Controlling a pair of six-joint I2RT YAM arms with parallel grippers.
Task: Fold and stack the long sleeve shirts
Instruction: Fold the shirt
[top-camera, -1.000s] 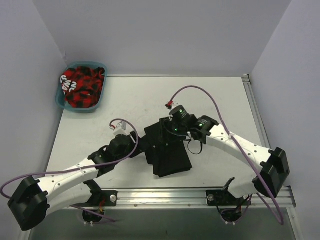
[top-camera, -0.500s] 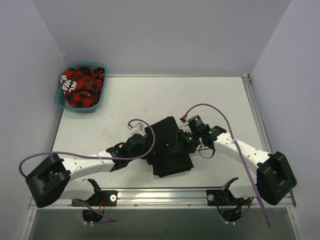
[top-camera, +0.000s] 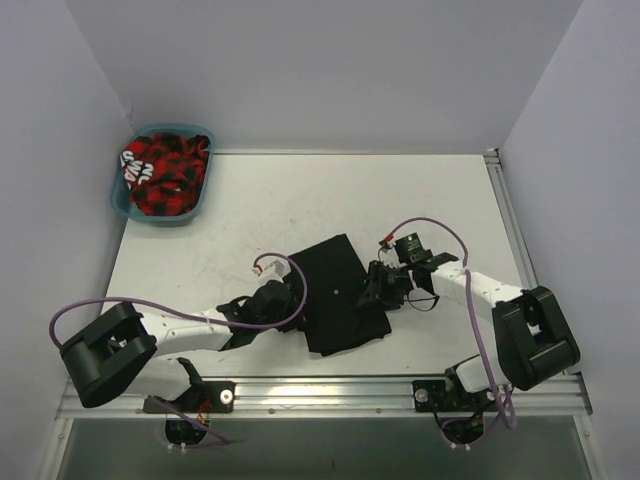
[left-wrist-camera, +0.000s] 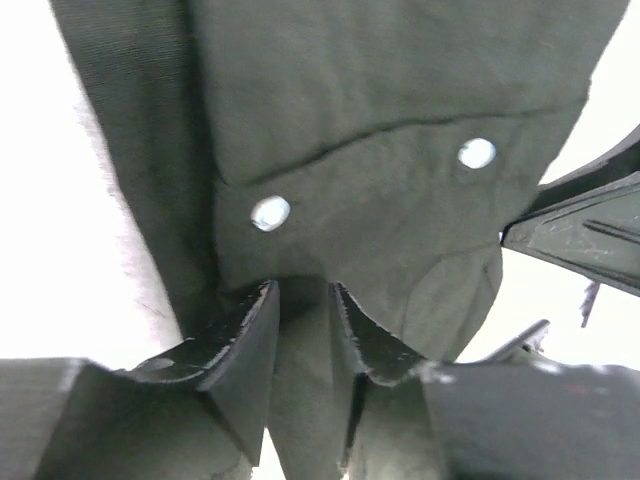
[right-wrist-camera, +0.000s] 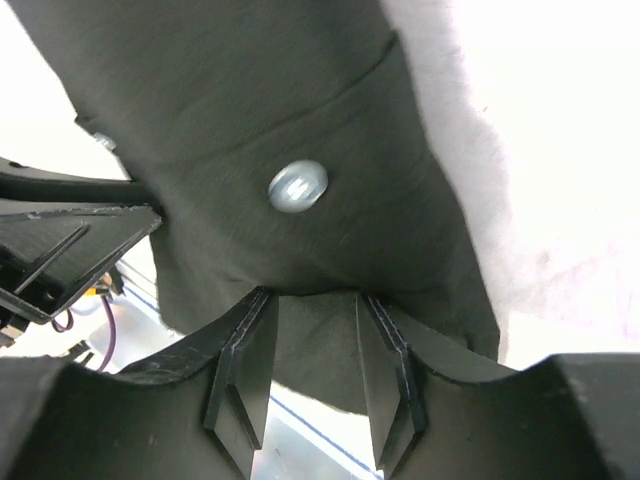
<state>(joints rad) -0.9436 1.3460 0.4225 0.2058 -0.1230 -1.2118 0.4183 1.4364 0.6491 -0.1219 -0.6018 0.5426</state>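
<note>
Black long sleeve shirt (top-camera: 335, 285) on the worktop (top-camera: 250, 200) between my tools, left tool (left-wrist-camera: 302, 290) part open over one side, right tool (right-wrist-camera: 314, 300) part open over the opposite side, I think.

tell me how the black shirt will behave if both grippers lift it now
Probably floppy: the black shirt would bunch into folds where the left gripper and right gripper pinched it, so the free part should sag. Likely light, being thin cloth lying flat on the table. The weave looks matte, so slipping seems unlikely.
</note>
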